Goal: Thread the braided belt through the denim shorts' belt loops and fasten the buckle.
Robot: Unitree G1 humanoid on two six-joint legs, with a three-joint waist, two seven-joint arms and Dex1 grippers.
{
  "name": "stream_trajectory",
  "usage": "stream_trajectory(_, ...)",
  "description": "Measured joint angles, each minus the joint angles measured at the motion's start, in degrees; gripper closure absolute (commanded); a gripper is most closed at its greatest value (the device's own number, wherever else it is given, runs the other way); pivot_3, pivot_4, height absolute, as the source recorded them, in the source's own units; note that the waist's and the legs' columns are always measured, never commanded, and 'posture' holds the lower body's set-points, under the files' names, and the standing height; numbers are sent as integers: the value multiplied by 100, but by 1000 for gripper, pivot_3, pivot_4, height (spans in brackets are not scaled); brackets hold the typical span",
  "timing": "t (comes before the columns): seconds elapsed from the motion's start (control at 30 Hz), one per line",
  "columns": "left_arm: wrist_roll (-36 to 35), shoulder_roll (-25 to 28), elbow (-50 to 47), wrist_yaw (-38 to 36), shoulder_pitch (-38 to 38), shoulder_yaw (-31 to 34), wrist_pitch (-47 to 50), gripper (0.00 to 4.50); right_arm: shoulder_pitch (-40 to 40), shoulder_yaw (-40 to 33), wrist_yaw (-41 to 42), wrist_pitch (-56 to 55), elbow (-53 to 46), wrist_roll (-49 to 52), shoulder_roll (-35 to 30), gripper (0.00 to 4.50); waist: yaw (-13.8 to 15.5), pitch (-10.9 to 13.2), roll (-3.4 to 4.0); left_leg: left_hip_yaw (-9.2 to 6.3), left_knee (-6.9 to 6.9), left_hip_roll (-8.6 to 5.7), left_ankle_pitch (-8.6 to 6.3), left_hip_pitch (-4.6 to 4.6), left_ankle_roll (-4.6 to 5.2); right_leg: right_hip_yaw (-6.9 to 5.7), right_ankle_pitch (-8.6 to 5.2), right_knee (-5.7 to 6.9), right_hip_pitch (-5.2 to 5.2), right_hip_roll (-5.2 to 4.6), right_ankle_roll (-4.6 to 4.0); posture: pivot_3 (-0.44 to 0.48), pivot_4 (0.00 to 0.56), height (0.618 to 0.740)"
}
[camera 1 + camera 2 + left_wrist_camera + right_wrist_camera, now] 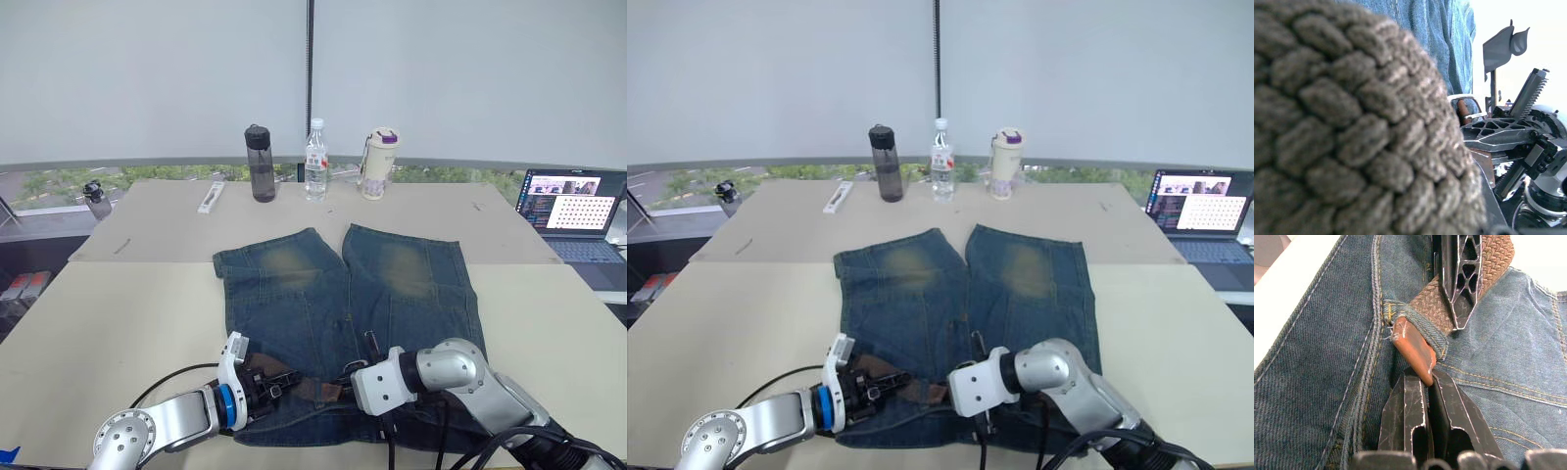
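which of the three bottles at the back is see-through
The middle bottle, clear plastic with a white cap. The left bottle is dark grey with a black lid; the right bottle is cream with a purple top.

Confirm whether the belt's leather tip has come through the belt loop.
Yes: the leather tip pokes out of the belt loop, right at the right gripper.
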Motion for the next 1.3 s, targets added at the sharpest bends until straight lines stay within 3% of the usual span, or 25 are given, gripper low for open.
stream_trajectory(0.13, 772, 340, -399, -821, -53, 125, -185, 2117, 248, -266, -15, 153, -193, 211, -79, 4500, -15, 13, -19, -4, -7, 1, 0, -3, 0, 0, 0, -10, -3, 3, 0, 0, 150, 740)
stream_trajectory(0.33, 2915, 1512, -1348, -3121, 56, -21, -1003, 112, 770, -1239, -139, 1026, -749, 1020, -344, 4500, -11, 18, -13, 11, -35, -11, -2, -2, -3, 3, 1, -22, -14, -28, -3, 0, 150, 740)
stream_trajectory(0.47, 3648, 1554, -1420, -3942, 64, -206, -1401, 28, 842, -1763, -146, 1509, -1046, 1417, -608, 4500, -7, 20, -14, 5, -41, -7, -4, -4, 1, 2, 2, -31, -16, -30, -4, 0, 150, 740)
stream_trajectory(0.7, 4396, 1448, -1428, -4719, 72, -362, -1897, 28, 928, -2639, -166, 2439, -1273, 2274, -920, 4500, -10, 28, -13, 10, -50, -1, -3, -6, 5, -2, 1, -38, -17, -19, 0, 0, 150, 740)
stream_trajectory(0.83, 4629, 1270, -1402, -5003, -84, -492, -2032, 28, 942, -2684, -240, 2540, -1291, 2333, -941, 4500, -7, 29, -14, 9, -48, -2, -3, -6, 6, -6, 3, -37, -16, -16, 10, 0, 150, 740)
stream_trajectory(1.0, 5090, 1029, -1037, -5206, -392, -686, -2188, 28, 1231, -2218, -286, 2467, -1309, 2043, -974, 4500, -15, 29, -14, 7, -46, -4, 4, -6, 17, -7, 5, -36, -11, -11, 26, 0, 150, 740)
stream_trajectory(1.2, 5415, 869, -903, -5267, -462, -954, -2136, 0, 1474, -1907, -186, 2386, -1447, 1898, -1164, 2346, -21, 30, -15, 5, -44, -2, 24, -5, 50, -6, 5, -28, -11, -7, 40, 0, 150, 740)
stream_trajectory(1.3, 5452, 865, -901, -5329, -471, -957, -2134, 0, 1540, -1790, -92, 2257, -1595, 1758, -1355, 2346, -21, 30, -15, 4, -44, -1, 23, -1, 48, -6, 4, -25, -10, -6, 41, 0, 150, 740)
